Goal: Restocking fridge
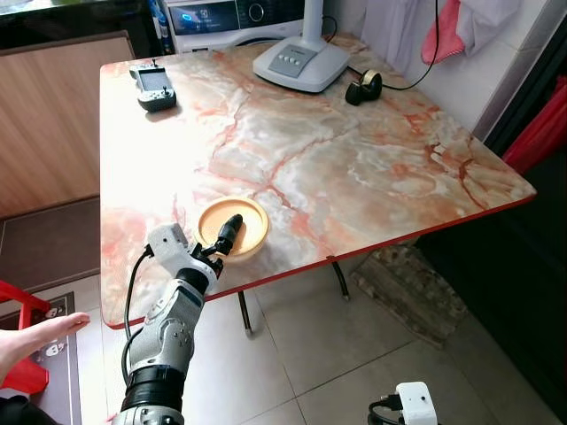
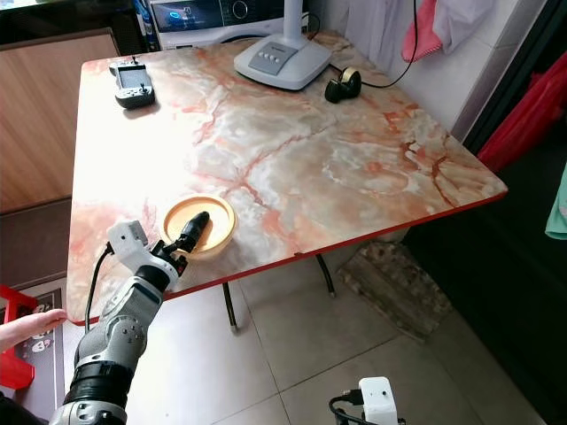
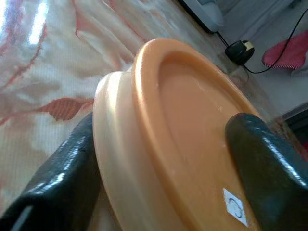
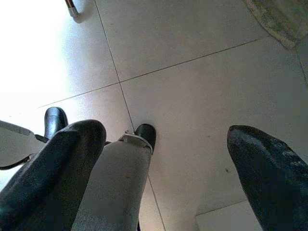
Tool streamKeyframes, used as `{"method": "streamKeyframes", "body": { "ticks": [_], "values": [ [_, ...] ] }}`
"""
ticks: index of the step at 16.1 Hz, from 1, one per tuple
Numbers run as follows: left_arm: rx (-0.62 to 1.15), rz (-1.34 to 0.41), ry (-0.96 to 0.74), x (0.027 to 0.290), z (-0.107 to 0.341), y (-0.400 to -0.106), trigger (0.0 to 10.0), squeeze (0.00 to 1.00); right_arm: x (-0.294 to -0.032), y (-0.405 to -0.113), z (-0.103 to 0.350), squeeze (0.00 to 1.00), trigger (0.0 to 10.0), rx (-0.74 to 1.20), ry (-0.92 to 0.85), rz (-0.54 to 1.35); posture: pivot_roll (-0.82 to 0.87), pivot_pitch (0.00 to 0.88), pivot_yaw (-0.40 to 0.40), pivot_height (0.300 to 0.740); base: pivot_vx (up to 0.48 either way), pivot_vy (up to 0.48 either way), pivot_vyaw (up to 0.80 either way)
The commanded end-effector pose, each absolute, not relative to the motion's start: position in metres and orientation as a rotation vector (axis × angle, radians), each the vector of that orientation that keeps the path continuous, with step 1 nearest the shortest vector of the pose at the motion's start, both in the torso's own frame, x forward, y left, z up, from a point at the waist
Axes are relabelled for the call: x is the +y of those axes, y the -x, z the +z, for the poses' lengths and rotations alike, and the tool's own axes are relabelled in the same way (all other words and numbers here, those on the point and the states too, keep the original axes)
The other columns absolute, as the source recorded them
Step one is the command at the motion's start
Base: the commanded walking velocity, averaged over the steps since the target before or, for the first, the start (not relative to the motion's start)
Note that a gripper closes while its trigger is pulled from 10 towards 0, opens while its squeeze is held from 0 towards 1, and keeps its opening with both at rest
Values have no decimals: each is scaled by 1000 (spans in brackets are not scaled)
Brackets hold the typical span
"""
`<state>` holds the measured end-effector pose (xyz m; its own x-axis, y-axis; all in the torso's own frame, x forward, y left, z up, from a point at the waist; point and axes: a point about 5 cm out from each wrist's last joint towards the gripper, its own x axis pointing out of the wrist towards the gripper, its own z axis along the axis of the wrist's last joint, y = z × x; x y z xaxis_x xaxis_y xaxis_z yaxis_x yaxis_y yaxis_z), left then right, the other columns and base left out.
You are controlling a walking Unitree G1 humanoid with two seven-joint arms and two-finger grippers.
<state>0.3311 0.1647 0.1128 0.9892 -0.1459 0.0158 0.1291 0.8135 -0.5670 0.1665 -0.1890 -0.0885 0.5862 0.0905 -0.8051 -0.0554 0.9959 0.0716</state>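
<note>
A round tub with an orange lid (image 1: 244,232) sits on the marble table (image 1: 354,168) close to its front edge, left of centre. My left gripper (image 1: 227,237) reaches up from below that edge and is open, straddling the tub's near rim. In the left wrist view one black finger (image 3: 62,178) lies against the tub's (image 3: 192,120) outer wall and the other finger (image 3: 264,163) is over its lid. My right gripper (image 4: 168,159) hangs open over the tiled floor with nothing between its fingers.
On the table's far side are a grey handheld controller (image 1: 153,87), a white lamp base (image 1: 301,62) and a black tape roll (image 1: 363,87). A person's bare hand (image 1: 40,335) and a red stool (image 1: 19,347) are at the lower left. A patterned cloth mat lies under the table.
</note>
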Motion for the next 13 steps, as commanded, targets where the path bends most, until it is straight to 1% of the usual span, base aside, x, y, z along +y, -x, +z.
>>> {"method": "streamKeyframes", "body": {
  "ticks": [1, 13],
  "values": [
    [58, -140, 592, 163, 106, -330, 0, 0, -192, -161, -90, 0, 10000, 953, -48, 71, -14, 115, -47, 740, 0, 0, 0],
    [-12, -115, 614, 167, 114, -332, 0, 0, -194, -164, -89, 0, 10000, 949, -41, 78, -11, 126, -62, 740, 0, 0, 0]
  ]
}}
